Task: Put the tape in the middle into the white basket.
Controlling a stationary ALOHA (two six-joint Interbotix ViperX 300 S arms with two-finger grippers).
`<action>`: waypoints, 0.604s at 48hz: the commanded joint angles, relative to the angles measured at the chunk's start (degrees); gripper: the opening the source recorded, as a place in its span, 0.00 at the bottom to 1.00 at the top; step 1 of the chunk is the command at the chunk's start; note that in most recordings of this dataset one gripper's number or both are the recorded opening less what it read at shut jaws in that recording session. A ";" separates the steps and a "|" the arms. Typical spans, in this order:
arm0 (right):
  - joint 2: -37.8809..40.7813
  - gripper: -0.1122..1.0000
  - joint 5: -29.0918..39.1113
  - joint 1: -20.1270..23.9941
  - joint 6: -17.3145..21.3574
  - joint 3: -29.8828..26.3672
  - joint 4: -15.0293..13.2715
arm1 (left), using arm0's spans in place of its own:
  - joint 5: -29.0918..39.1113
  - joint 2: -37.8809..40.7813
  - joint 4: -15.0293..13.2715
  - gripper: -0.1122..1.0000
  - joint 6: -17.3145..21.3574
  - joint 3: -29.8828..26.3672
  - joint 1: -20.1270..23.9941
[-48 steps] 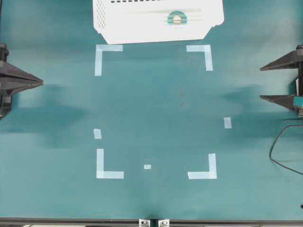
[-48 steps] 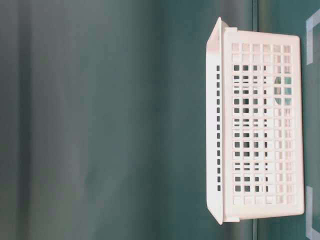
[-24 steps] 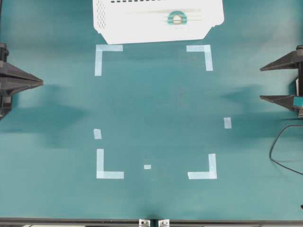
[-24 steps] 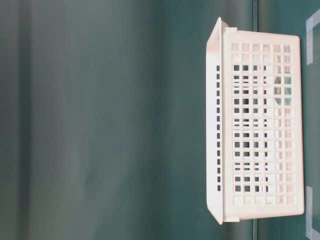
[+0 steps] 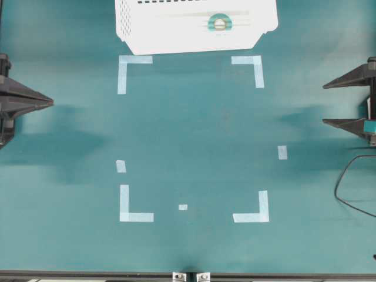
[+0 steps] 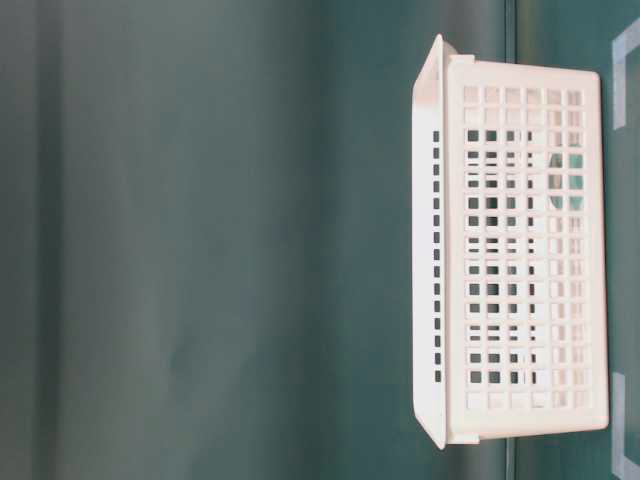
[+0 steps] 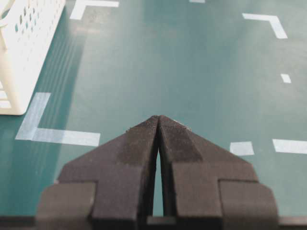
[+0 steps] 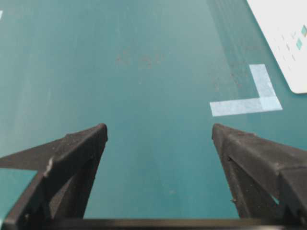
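The teal tape roll [image 5: 220, 23] with a tan core lies inside the white basket [image 5: 153, 29] at the table's far edge. It shows faintly through the slotted wall in the table-level view [image 6: 558, 180]. The basket also shows in the left wrist view [image 7: 24, 43] and a corner of it in the right wrist view [image 8: 288, 33]. My left gripper [image 5: 51, 103] is shut and empty at the left edge; its tips meet in the left wrist view [image 7: 158, 117]. My right gripper [image 5: 324, 103] is open and empty at the right edge, jaws wide apart in the right wrist view [image 8: 159, 132].
Pale blue tape corner marks [image 5: 135, 203] outline a rectangle on the teal table, with small loose strips [image 5: 282, 152] nearby. A black cable [image 5: 346, 188] loops at the right edge. Both arms sit far from the basket.
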 commanded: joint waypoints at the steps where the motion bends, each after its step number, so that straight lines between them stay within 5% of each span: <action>1: 0.26 0.98 -1.14 0.00 0.00 -0.35 -0.18 | -0.44 0.44 0.09 0.00 0.00 -0.62 0.18; 29: 0.26 0.98 -2.37 0.00 0.00 0.44 -0.18 | -0.53 0.44 0.09 0.00 0.00 -0.62 0.18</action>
